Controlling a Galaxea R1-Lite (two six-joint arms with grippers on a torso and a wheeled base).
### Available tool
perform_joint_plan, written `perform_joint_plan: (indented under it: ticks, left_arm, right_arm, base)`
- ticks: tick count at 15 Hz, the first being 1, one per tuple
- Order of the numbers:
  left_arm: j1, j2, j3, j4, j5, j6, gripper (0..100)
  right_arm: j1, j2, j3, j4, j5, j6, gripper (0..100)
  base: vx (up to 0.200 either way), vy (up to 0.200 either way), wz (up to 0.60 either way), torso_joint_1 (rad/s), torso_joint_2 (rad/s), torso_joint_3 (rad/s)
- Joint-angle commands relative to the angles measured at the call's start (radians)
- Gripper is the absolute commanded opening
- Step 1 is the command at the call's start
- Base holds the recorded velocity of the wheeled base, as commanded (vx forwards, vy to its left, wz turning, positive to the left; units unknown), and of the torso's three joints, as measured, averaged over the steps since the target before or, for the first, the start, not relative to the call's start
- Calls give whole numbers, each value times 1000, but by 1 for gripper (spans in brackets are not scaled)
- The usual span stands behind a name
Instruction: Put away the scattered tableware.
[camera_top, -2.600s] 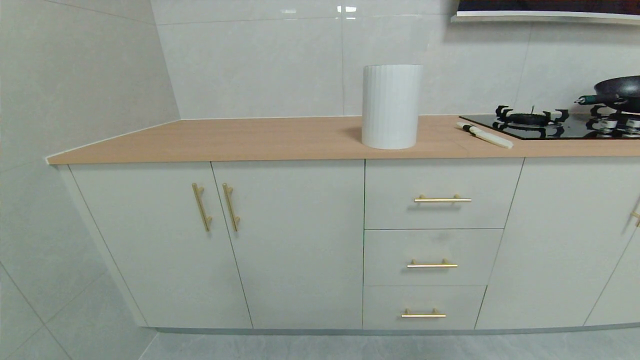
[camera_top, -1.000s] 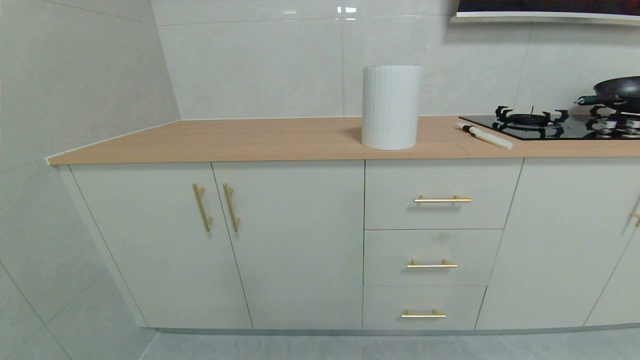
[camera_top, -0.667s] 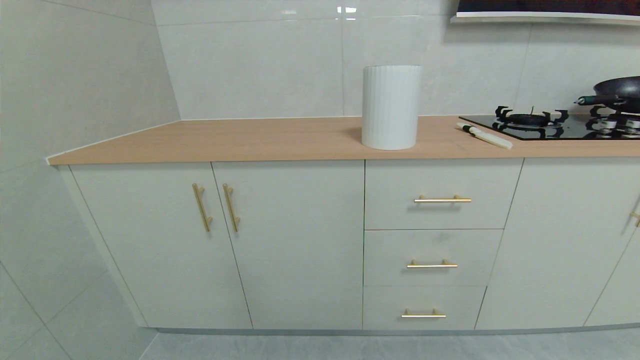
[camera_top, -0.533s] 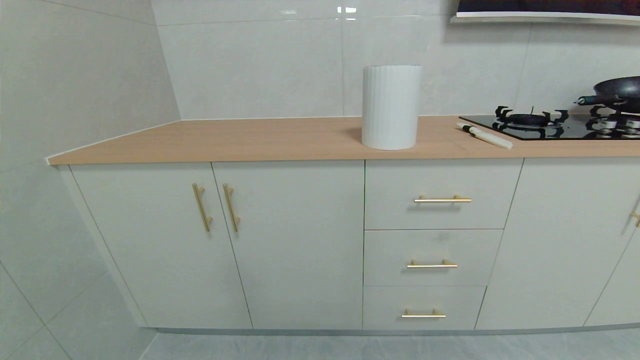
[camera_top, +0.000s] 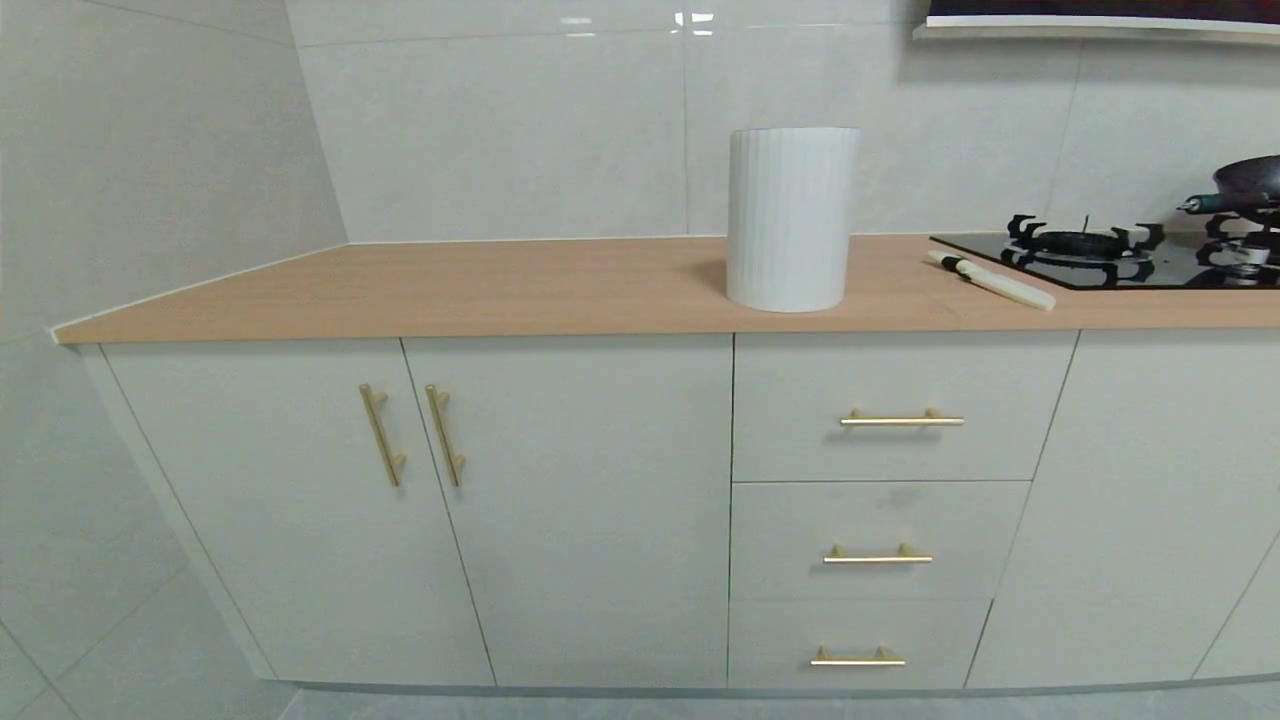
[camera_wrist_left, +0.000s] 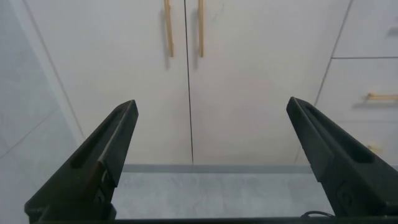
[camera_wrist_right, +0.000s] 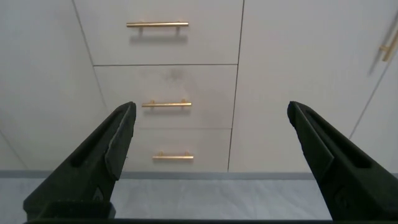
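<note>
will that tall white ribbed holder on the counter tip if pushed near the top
Probably: the white ribbed holder stands taller than wide, so a high push would likely tip it. A low push may slide it, since its flat base sits on the smooth countertop. It looks ceramic, so possibly heavy and breakable.

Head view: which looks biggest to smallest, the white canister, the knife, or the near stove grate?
1. White canister, clearly largest.
2 and 3. Stove grate and knife look about equally long; the knife is thinner, but the grate sits farther back, so I won't rank them.
</note>
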Motion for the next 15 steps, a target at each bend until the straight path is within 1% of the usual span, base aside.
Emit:
perform_joint_plan:
  ticks: [1,12,15]
  left_arm:
    - [0,0,0,0,2,0,100]
    - [0,0,0,0,0,0,100]
    - [0,0,0,0,0,0,100]
  right_arm:
    - [1,1,0,0,0,0,100]
    - [1,3,0,0,2,0,100]
    - [1,3,0,0,2,0,100]
  base:
    - [200,0,0,2,7,2]
    - [200,0,0,4,4,2]
    - [0,0,0,0,0,0]
